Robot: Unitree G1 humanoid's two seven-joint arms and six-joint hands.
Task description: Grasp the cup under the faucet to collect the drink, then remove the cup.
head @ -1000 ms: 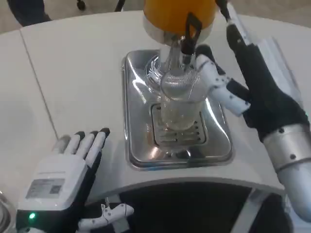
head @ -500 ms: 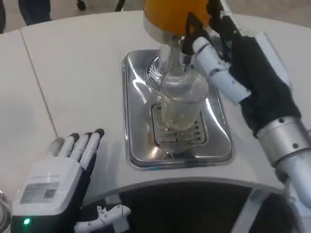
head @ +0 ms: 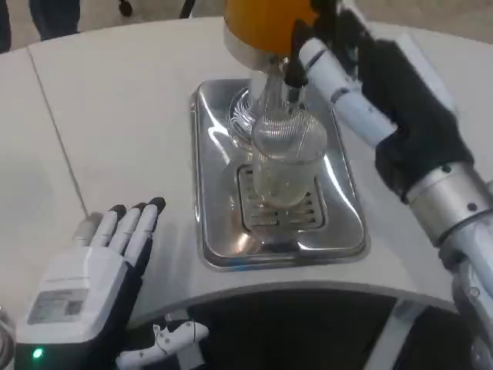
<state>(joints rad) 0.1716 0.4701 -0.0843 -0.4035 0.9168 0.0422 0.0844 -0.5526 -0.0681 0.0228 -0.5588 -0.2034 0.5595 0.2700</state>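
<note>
Head view, looking down on a white table [head: 115,116]. Landmark: steel drip tray [head: 216,231], a shiny rectangular pan with a slotted grate at its middle.

Cup [head: 286,166]: clear, ribbed, upright on the grate at the centre of the drip tray, mouth directly below the black faucet lever [head: 299,50]. Walls transparent, grate slots visible through them; a pale, faintly yellowish tint in the lower part, fill level hard to judge. Rim bright with reflections, outline blurred against the tray's glare.

Orange dispenser [head: 266,23]: at the far end of the drip tray, with a silver collar beneath the orange body and a clear stem running down toward the cup.

Right hand [head: 350,85]: above the far right corner of the drip tray, reaching up to the faucet lever. Fingers [head: 327,73] extended and close together, tips at or just beside the lever; actual contact not clear, nothing visibly pinched. Not touching the cup.

Left hand [head: 96,270]: near the front left corner of the drip tray, apart from it, held palm down above the table. Fingers straight, lying side by side and slightly fanned, holding nothing.
</note>
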